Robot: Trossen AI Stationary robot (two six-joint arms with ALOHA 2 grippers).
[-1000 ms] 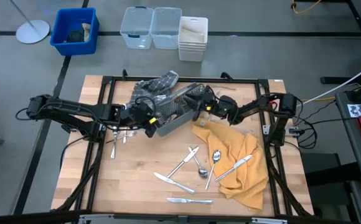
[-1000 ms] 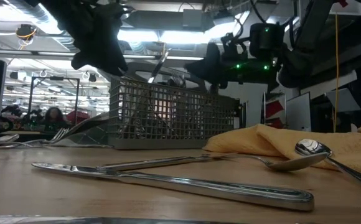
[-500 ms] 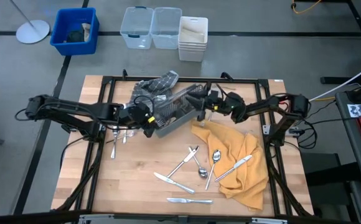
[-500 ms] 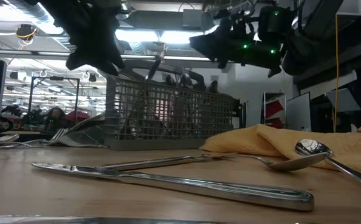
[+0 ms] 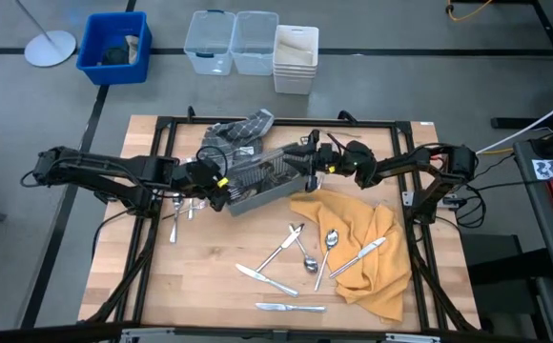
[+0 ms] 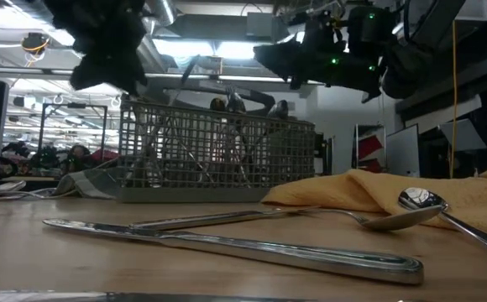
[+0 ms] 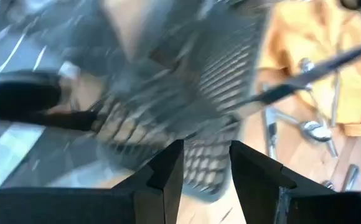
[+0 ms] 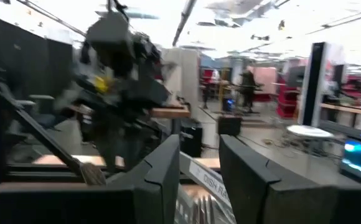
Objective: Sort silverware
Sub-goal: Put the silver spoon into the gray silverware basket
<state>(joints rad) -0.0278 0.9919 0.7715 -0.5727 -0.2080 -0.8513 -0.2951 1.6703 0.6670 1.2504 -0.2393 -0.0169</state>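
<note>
A wooden table (image 5: pixel 200 286) with a black frame stands on a grey floor, with an open workshop hall visible beyond it in the low view.

The left gripper (image 5: pixel 221 183) lies at the left end of a grey wire-mesh caddy (image 5: pixel 265 179), its fingers (image 7: pixel 168 171) a narrow gap apart with the caddy's mesh right in front of them; whether they pinch the wall I cannot tell. The right gripper (image 5: pixel 312 164) is at the caddy's opposite end, above its rim, fingers (image 8: pixel 162 171) likewise slightly spread, and again a grip cannot be confirmed. In the low view the caddy (image 6: pixel 214 159) sits on the table with handles of silverware (image 6: pixel 231 105) standing up out of it, between the two dark grippers overhead.

Just beside the left gripper, on its outer side toward the table's left edge, a few forks (image 5: pixel 176 221) lie together on the wood. Behind the caddy, on the side away from the camera rail, a grey checked cloth (image 5: pixel 243 127) is bunched.

Just below the right gripper an orange cloth (image 5: pixel 372 262) spreads toward the table's near right corner, touching the caddy's end. A knife (image 5: pixel 358 257) rests on it, and a spoon (image 5: pixel 327 250) lies half across its edge. Farther from both grippers, on the bare wood, lie another spoon (image 5: pixel 305 259) and three knives (image 5: pixel 267 279), the nearest one (image 5: pixel 289 307) close to the table's front edge.

Well beyond the table, on the floor, stand a blue bin (image 5: pixel 114 48), two clear tubs (image 5: pixel 231 41) and a white container (image 5: pixel 296 57).
</note>
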